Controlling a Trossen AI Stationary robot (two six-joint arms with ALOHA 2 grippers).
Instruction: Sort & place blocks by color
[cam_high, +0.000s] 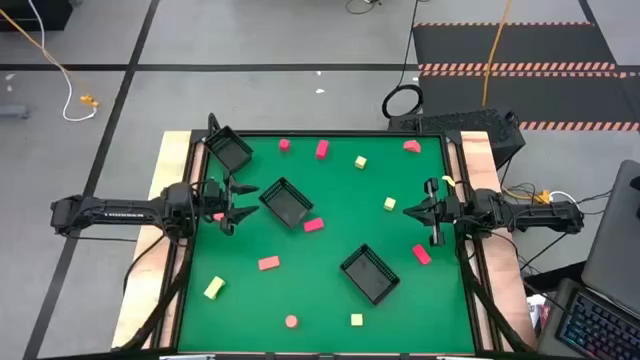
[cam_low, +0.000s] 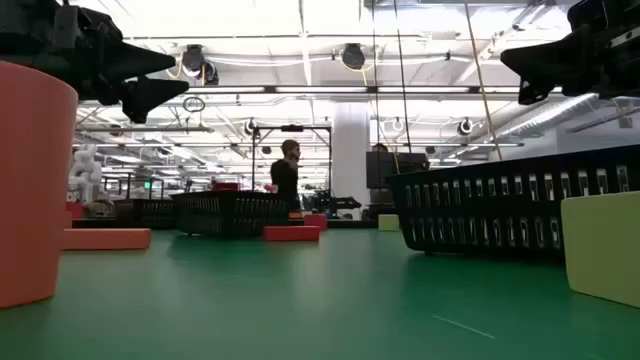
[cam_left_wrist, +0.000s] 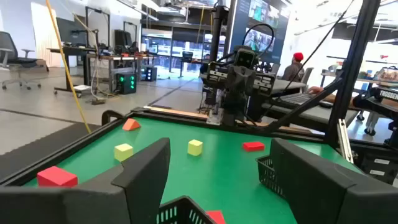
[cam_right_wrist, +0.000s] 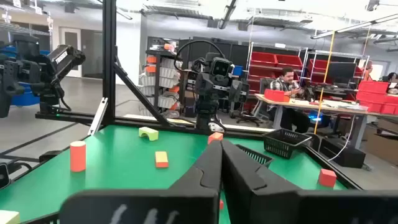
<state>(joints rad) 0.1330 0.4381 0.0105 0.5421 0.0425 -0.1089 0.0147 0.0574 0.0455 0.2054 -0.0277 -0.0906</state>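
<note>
Lying loose across green-topped counter (cam_high: 330, 290): small red/pink and yellow solid blocks (cam_high: 313, 225), none yet in black rectangular mesh trays (cam_high: 371, 273). Blocks look light, stiff, matte, likely not slippery or fragile; pinch across flat opposite faces, bars across short width. Left gripper (cam_high: 238, 203) at left edge, jaws spread, empty. Right gripper (cam_high: 408, 210) at right edge, jaws closed, empty.

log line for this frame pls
phase: start | left gripper: open, left edge | right gripper: shut, right edge | blocks: scattered | trays: empty
</note>
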